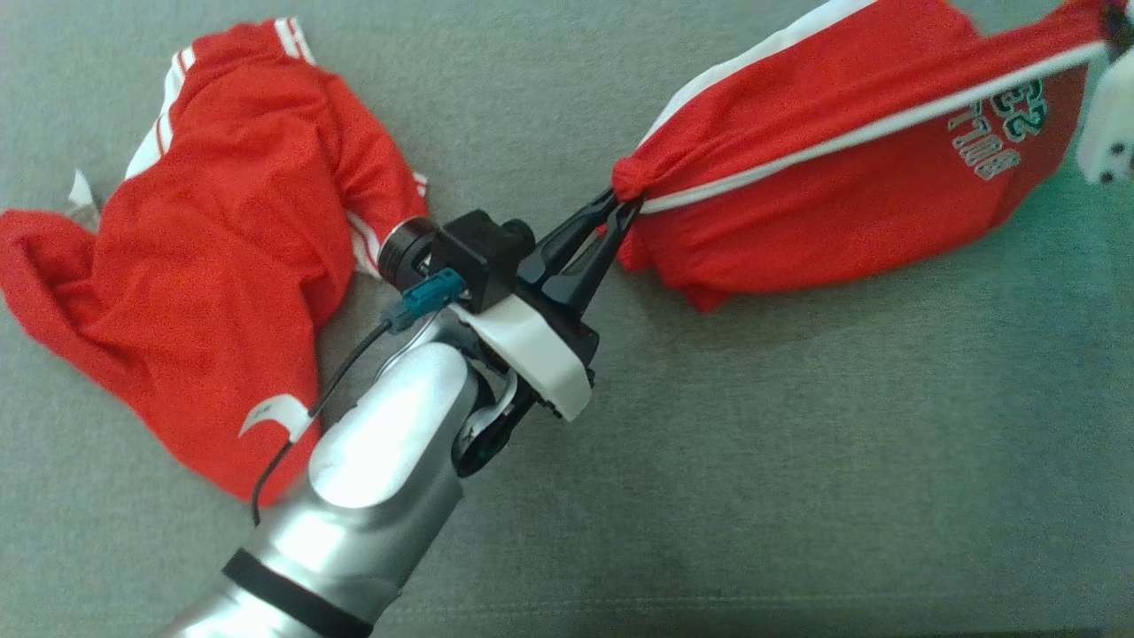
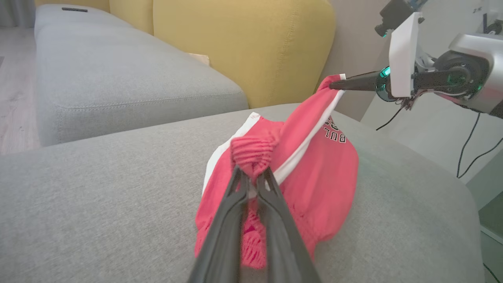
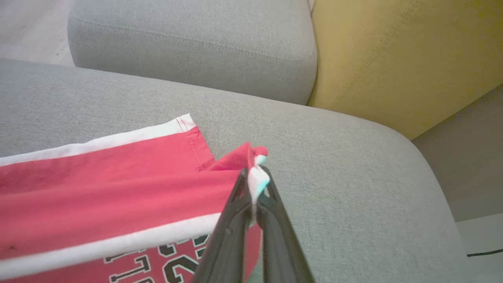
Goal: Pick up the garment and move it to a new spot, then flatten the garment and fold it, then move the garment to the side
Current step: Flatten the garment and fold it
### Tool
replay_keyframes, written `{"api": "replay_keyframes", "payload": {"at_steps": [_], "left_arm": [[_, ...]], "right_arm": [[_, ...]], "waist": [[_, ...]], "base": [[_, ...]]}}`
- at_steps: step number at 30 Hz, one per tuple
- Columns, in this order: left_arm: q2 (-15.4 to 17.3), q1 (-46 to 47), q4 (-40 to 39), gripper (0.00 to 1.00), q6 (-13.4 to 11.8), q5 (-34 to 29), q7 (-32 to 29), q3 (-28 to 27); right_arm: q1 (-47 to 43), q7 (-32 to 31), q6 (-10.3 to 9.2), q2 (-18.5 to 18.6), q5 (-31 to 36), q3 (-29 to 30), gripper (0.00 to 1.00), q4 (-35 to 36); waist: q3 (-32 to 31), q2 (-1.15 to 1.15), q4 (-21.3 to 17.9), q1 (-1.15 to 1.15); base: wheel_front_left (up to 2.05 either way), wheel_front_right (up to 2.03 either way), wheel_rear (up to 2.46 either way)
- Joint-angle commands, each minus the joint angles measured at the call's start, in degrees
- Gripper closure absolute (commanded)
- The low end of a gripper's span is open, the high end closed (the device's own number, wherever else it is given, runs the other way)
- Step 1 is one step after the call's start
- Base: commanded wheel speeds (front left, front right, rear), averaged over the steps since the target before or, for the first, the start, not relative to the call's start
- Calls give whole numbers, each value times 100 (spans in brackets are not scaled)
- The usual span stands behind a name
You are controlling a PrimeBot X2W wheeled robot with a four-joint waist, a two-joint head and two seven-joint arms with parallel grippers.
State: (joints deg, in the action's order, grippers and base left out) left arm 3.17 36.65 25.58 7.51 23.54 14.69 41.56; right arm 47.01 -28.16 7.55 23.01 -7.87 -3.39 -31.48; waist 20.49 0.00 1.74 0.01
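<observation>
We see the left gripper (image 1: 623,202) mid-scene, its fingers pinching a bunched red wad at one end of the garment (image 1: 824,177). The garment is red shorts with white side stripes and printed lettering. The right gripper (image 1: 1112,25) is at the far right, its fingers clamped on a red-and-white corner of the other end. The garment hangs stretched between the two grippers over the far right part of the grey cushion (image 1: 797,443), with the white stripe pulled taut and the body sagging below it. The sagging part touches the cushion. A second red garment (image 1: 204,266) with white stripes lies crumpled on the left of the cushion, well apart from the first. A yellow backrest (image 2: 243,43) stands beyond the cushion.
</observation>
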Motion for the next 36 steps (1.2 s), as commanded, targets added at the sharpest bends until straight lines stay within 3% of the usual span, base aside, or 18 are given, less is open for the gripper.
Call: {"api": "replay_keyframes", "payload": {"at_steps": [1, 9, 21, 22, 23, 24, 36], "left_arm": [[40, 211, -133, 100, -5, 61, 30, -165], [-12, 419, -80, 100, -3, 188, 30, -3], [-27, 681, -65, 100, -3, 325, 30, 107], [-28, 696, -48, 91, -3, 338, 30, 115], [-28, 709, -28, 62, -3, 344, 30, 118], [-28, 719, 4, 0, -3, 352, 30, 123], [-29, 479, 107, 0, -97, 266, 30, -247]], "right_arm": [[260, 58, -6, 149, 54, -82, 100, 49], [1170, 349, -6, 96, 189, -531, 100, -1004], [1835, 885, -6, 17, 189, -798, 100, -1964], [1869, 956, -6, -10, 157, -846, 100, -2007], [1901, 1030, -6, -19, 132, -896, 16, -2047], [1941, 1100, -6, -8, 114, -905, 0, -2106], [1914, 1894, -6, -74, -41, -918, 0, -2844]], "waist": [[188, 0, 172, -1], [483, 0, 424, -1], [743, 0, 630, -1], [751, 0, 644, -1], [756, 0, 653, -1], [761, 0, 660, -1], [316, 0, 466, -1]], "base": [[0, 0, 0], [0, 0, 0], [0, 0, 0], [0, 0, 0], [0, 0, 0], [0, 0, 0], [0, 0, 0]]}}
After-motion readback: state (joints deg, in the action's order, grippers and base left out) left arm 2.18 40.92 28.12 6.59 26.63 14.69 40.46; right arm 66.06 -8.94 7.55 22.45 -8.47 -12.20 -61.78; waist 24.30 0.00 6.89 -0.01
